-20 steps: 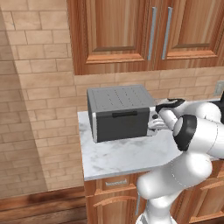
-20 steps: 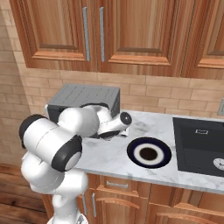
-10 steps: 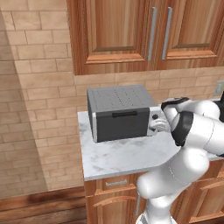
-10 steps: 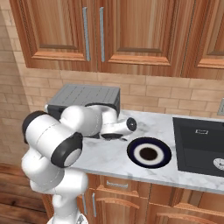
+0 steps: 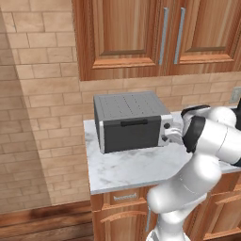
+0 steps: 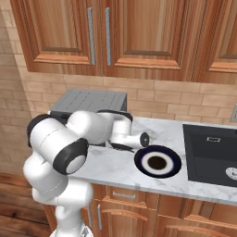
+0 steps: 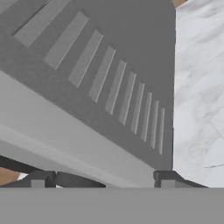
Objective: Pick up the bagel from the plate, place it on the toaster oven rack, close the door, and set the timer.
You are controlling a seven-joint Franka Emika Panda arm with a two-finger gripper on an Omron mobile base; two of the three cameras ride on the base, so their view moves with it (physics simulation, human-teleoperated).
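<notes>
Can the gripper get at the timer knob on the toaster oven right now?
Probably yes. The gripper is open and sits right by the toaster oven's right end, where the control panel faces the counter. Nothing visible stands between them.

A grey toaster oven (image 5: 129,120) sits in the middle on a white counter (image 5: 127,169). Its dark door (image 5: 132,134) is shut. Wooden cabinets (image 5: 155,35) hang above.

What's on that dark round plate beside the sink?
The plate looks bare: a white ring and a dark centre, with no bagel on it. The robot's arm covers the counter just left of it.
</notes>
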